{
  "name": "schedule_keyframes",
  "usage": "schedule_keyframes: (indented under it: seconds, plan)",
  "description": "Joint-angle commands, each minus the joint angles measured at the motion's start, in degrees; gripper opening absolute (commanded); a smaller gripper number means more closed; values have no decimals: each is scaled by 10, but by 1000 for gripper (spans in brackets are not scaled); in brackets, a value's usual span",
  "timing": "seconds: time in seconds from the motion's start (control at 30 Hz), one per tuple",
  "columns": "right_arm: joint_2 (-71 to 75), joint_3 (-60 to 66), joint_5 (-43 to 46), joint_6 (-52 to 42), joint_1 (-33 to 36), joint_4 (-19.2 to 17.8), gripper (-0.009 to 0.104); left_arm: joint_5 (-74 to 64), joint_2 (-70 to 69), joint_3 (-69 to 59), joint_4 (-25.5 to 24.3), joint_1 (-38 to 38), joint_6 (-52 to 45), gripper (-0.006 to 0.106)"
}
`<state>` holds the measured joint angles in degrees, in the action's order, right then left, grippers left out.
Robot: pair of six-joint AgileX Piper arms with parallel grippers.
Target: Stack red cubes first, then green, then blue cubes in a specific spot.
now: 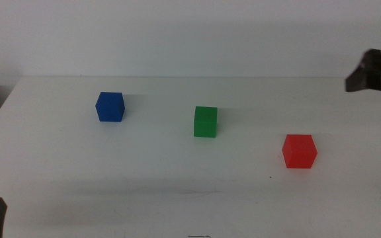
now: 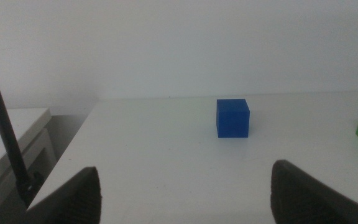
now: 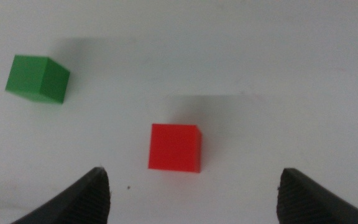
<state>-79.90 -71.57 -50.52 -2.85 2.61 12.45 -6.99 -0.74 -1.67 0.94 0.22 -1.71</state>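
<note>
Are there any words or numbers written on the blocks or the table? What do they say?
None: no word, number or sign shows in any view.
The red cube, green cube and blue cube have plain faces.
The white table bears no writing.
The right gripper above the red cube and the left gripper facing the blue cube show only dark, unmarked jaws, standing wide apart.

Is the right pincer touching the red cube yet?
Apart. The right wrist view shows the right pincer open, with white table visible between each jaw and the red cube.
</note>
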Motion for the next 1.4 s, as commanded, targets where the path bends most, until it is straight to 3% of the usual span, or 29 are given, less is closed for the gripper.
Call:
schedule_keyframes:
  seconds: [0.0, 0.3, 0.87, 1.0, 1.17, 1.37]
  plan:
    - [-20, -61, -26, 6, 18, -10, 74, 44, -10, 2, 2, -1, 1, 94]
    - [-159, -121, -71, 141, 128, -157, 74, 44, -10, 2, 2, -1, 1, 94]
    - [-309, -121, 8, 167, 137, -161, 69, 44, -10, 2, 2, -1, 1, 94]
    - [-318, -121, 12, 171, 137, -161, 50, 44, -10, 2, 2, -1, 1, 94]
    - [-312, -121, 2, 208, 139, -160, 1, 44, -10, 2, 2, -1, 1, 94]
    - [-273, -121, -26, 307, 226, -177, -1, 44, -10, 2, 2, -1, 1, 94]
